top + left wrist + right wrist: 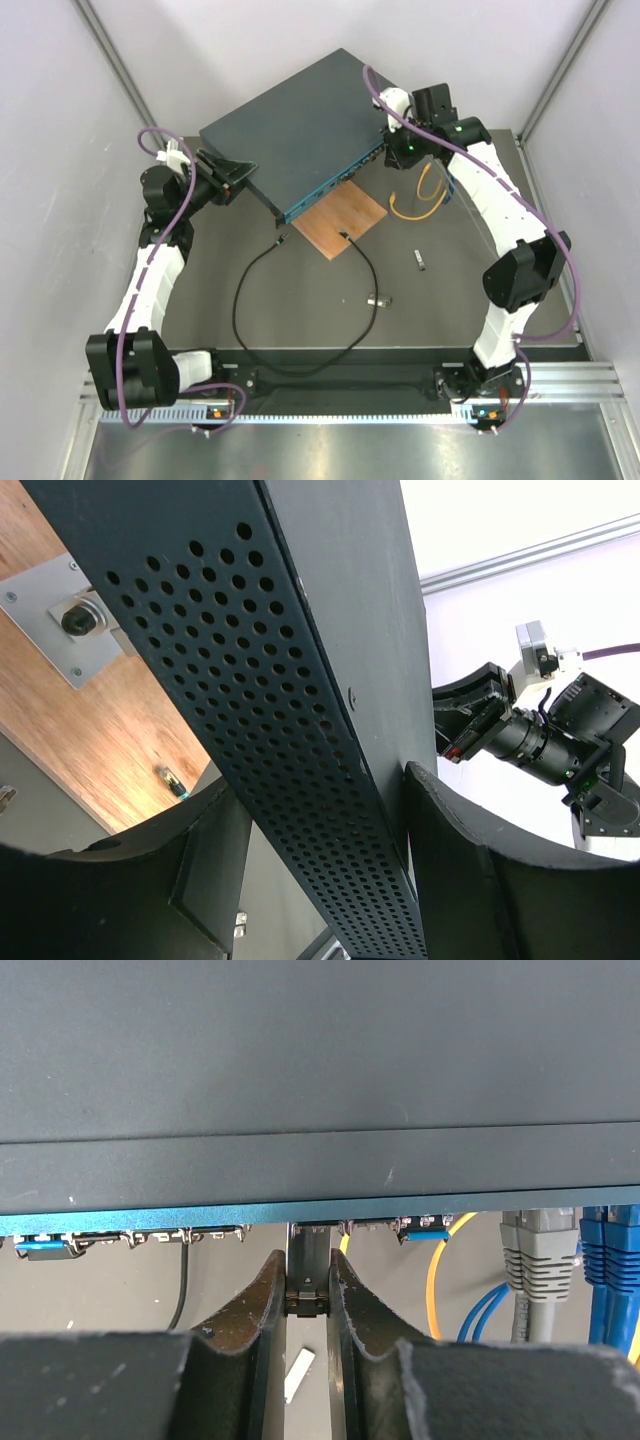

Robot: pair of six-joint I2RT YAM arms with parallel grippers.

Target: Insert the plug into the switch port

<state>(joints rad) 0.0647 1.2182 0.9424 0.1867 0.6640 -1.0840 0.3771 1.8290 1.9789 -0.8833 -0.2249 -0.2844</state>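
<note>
The switch (300, 130) is held slanted above the desk (450, 310), with its teal front toward the brown board (350, 210). The left pincer (228, 180) takes the switch at its perforated side wall. One finger is on the top face and the other on the under side, and both seem to touch it.

The right pincer (306, 1272) is at the right part of the front. Its fingers are pressed nearly together on the plug, a small connector piece (306, 1300), dark and grey, whose upper end reaches the row of switch ports (210, 1233). How deep it sits I cannot tell. To the right of it, grey and blue cables (610, 1260) go into the front.

One end of the black cable (238, 310) is well apart from the right pincer, just beside the left front corner of the switch. Whether it touches the front I cannot tell. The cable's other end is on the board.
</note>
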